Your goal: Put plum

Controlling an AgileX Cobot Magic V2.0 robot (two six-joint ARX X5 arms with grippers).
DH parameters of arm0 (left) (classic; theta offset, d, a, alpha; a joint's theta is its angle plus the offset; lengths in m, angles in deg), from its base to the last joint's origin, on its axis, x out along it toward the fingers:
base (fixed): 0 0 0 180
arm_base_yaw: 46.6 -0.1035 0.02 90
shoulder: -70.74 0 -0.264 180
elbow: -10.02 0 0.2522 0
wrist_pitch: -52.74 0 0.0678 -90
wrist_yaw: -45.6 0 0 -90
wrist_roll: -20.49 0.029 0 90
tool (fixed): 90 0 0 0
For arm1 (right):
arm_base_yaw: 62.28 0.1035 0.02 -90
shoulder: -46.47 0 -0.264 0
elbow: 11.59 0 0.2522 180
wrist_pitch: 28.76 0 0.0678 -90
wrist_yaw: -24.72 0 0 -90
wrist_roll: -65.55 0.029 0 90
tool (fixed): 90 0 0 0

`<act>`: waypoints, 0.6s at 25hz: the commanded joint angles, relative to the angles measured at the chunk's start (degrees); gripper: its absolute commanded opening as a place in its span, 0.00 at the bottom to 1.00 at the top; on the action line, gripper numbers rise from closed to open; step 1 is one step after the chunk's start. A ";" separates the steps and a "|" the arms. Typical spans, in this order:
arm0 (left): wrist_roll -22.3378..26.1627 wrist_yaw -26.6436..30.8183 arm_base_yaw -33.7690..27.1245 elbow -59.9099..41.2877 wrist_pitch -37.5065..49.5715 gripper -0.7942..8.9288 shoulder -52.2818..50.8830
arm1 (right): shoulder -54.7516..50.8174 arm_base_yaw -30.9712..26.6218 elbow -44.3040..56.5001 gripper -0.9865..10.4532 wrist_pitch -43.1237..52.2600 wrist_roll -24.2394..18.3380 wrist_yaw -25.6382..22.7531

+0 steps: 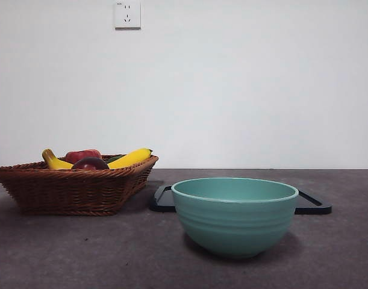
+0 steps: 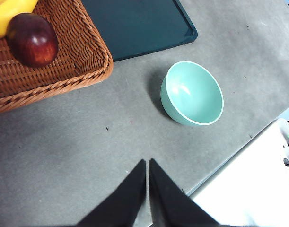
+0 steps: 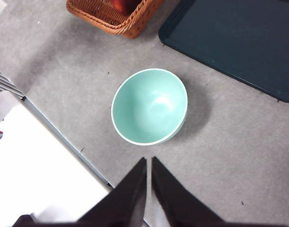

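Hovering high above the table (image 2: pixel 87 156), I am holding both my arms back from the work. My left gripper (image 2: pixel 147 163) is keeping its jaws pressed together, tips meeting with only a thin line between them, and gripping nothing. My right gripper (image 3: pixel 148 161) is doing the same over the bare table beside the green bowl (image 3: pixel 149 106).

I am looking for the plum (image 2: pixel 32 39), and it is lying in the wicker basket (image 2: pixel 83 56), touching the banana (image 2: pixel 9 12) beside it. From the low front camera it is showing only as a dark maroon dome (image 1: pixel 90 163) just above the basket rim (image 1: pixel 75 169), with a brighter red fruit (image 1: pixel 82 155) behind it and bananas (image 1: pixel 130 158) to either side.

In my left wrist view the plum is sitting ahead of my shut jaws and off to one side, well apart from them, with the basket wall between. My right wrist camera is catching only a corner of the basket (image 3: pixel 120 19) beyond the bowl, and I cannot tell the plum there. So I am judging my left arm the better placed for the reach. The plum is nearly round, so its long axis is hardly mattering; the banana beside it is. I would be needing to open my jaws first, since nothing has been grasped yet. A dark tray (image 1: pixel 313 208) is lying behind the bowl.
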State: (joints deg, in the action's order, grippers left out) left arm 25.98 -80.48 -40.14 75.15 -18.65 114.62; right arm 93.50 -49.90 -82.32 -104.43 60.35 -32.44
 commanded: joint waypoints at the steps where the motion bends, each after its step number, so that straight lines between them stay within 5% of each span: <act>1: 1.09 -0.42 0.11 1.33 0.48 0.11 0.33 | 0.46 0.26 -1.18 0.10 0.37 -0.81 0.15; 3: 1.07 -0.39 0.11 1.33 0.48 0.19 0.35 | 0.46 0.26 -1.18 0.18 0.37 -0.81 0.15; 8: 0.87 -0.37 0.11 1.33 0.48 0.57 0.35 | 0.46 0.26 -1.18 0.45 0.57 0.24 0.15; 15: -0.20 -0.37 0.11 1.40 0.66 0.62 0.35 | 0.46 0.26 -1.16 0.46 0.57 0.22 0.15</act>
State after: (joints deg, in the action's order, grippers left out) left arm 25.77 -80.46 -40.14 75.15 -18.56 114.62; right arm 93.50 -49.90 -82.32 -104.40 60.44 -32.44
